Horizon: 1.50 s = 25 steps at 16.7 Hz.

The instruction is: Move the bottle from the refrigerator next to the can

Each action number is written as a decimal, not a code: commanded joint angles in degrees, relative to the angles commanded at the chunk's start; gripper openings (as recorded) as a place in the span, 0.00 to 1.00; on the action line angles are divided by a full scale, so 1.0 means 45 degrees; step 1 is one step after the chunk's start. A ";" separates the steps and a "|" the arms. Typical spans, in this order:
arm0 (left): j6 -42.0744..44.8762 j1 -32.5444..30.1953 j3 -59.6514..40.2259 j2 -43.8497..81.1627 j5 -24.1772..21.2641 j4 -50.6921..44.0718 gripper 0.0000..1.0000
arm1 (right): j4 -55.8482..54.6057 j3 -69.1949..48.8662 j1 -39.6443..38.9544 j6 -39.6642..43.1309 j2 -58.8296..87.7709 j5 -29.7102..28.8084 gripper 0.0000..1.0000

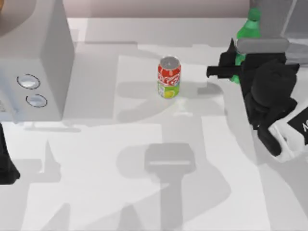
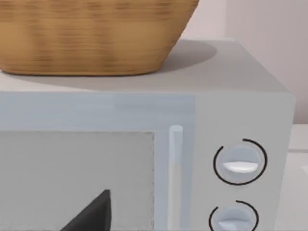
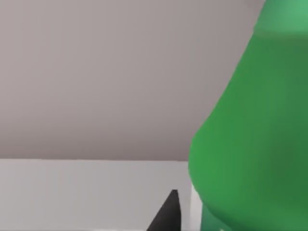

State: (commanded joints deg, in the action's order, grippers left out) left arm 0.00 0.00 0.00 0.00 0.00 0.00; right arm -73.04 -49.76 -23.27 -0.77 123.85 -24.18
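The bottle (image 1: 247, 30) stood upright at upper right of top view, w/ the right gripper (image 1: 230, 61) at its lower body, not clamped on it. The can (image 1: 169, 77) stood upright at upper center, well apart to the bottle's left. The left arm (image 1: 6, 163) sat parked at left edge, near the grey box w/ two knobs (image 1: 36, 53); can't tell its finger state. A wicker basket (image 2: 91, 36) sat on that box.

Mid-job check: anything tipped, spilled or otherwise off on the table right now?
Nothing stands out. The can stands upright mid-table, no spill around it. The bottle is upright at the far right, with the right gripper at its body. The basket sits level on the knobbed grey box.
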 joint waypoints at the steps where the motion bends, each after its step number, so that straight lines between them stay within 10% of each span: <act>1: 0.0000 0.0000 0.0000 0.0000 0.0000 0.0000 1.00 | -0.0009 -0.0016 -0.0012 0.0010 0.0010 -0.0016 0.00; 4: 0.0000 0.0000 0.0000 0.0000 0.0000 0.0000 1.00 | -0.0015 -0.0028 -0.0020 0.0017 0.0016 -0.0027 0.00; 17: 0.0000 0.0000 0.0000 0.0000 0.0000 0.0000 1.00 | -0.0015 -0.0028 -0.0020 0.0017 0.0016 -0.0027 0.98; 25: 0.0000 0.0000 0.0000 0.0000 0.0000 0.0000 1.00 | -0.0015 -0.0028 -0.0020 0.0017 0.0016 -0.0027 1.00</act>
State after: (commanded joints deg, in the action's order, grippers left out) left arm 0.00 0.00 0.00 0.00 0.00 0.00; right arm -73.11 -49.88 -23.36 -0.69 123.92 -24.30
